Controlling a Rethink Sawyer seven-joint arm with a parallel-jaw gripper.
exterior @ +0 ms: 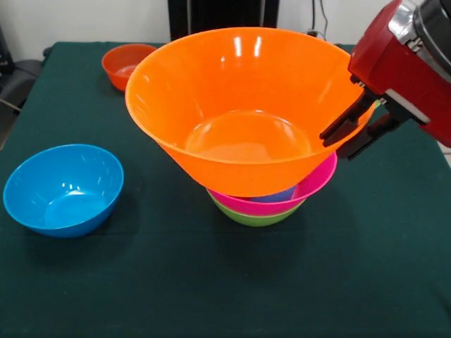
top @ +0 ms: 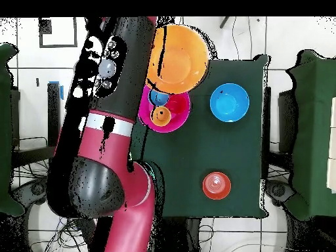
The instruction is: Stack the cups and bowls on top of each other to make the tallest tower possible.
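Glossy round blue bowl (exterior: 63, 189) | jaws pinching flared yellow-orange bowl (exterior: 239, 105) rim

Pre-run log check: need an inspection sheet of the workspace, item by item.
Surface: dark green cloth on the table.
Job's things: large orange bowl held tilted above the pink bowl, which sits in a green bowl. Overhead shows small items inside the pink bowl. Blue bowl stands alone; small orange bowl at the far side.
Clutter: nothing seen.
Gripper: gripper shut on the large orange bowl's rim.
Cables: a dark cable on the wall behind the table.
Surroundings: white wall, black pedestal.
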